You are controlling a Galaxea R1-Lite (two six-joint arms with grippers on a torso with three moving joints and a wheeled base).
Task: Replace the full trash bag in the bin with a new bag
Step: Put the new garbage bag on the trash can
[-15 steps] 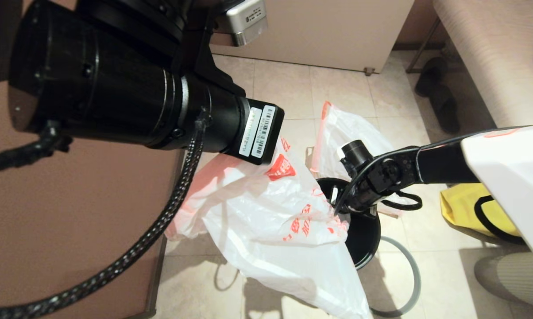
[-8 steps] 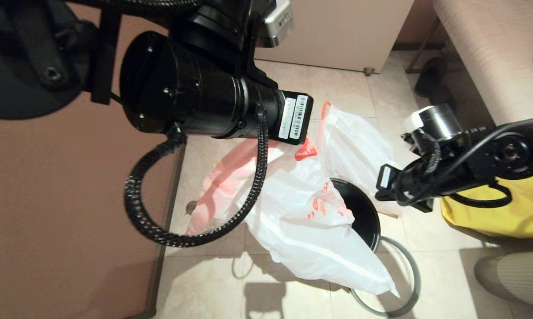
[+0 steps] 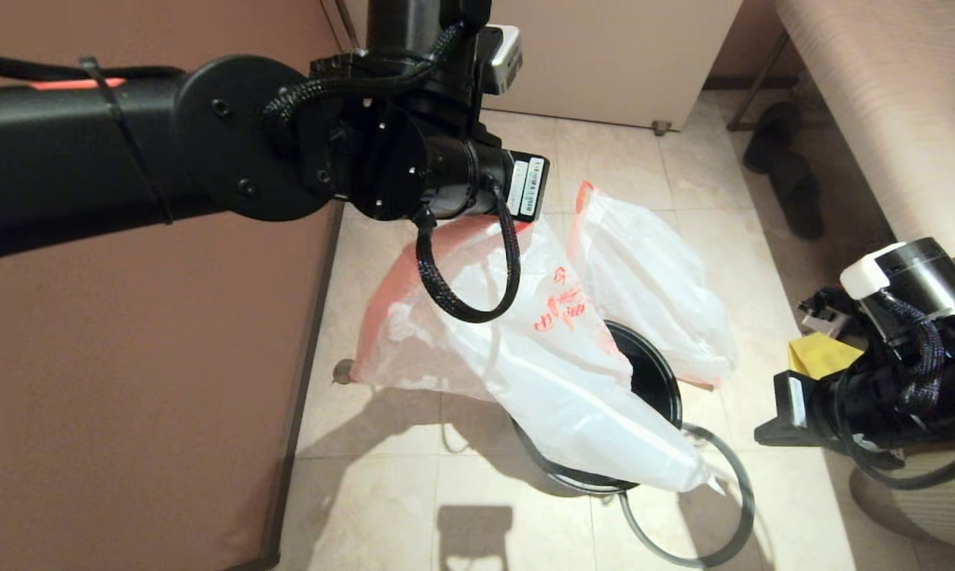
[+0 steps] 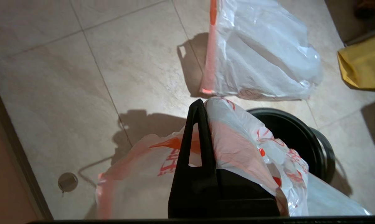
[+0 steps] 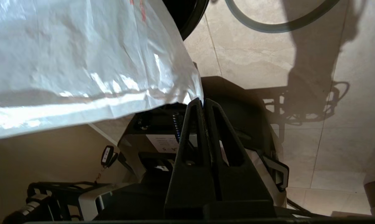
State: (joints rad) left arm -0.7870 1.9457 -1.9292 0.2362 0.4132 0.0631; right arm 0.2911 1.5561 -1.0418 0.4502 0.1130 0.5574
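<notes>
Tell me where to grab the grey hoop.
Pinch the grey hoop by its bare right-hand arc from straight above: it lies flat on the floor, and its left side is covered by the bin and the new bag.

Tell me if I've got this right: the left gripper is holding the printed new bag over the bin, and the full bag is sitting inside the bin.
Not quite. The full trash bag lies on the floor beyond the bin, not inside it, as the head view shows. The rest holds: the left gripper is shut on the new bag, which drapes over the bin.
</notes>
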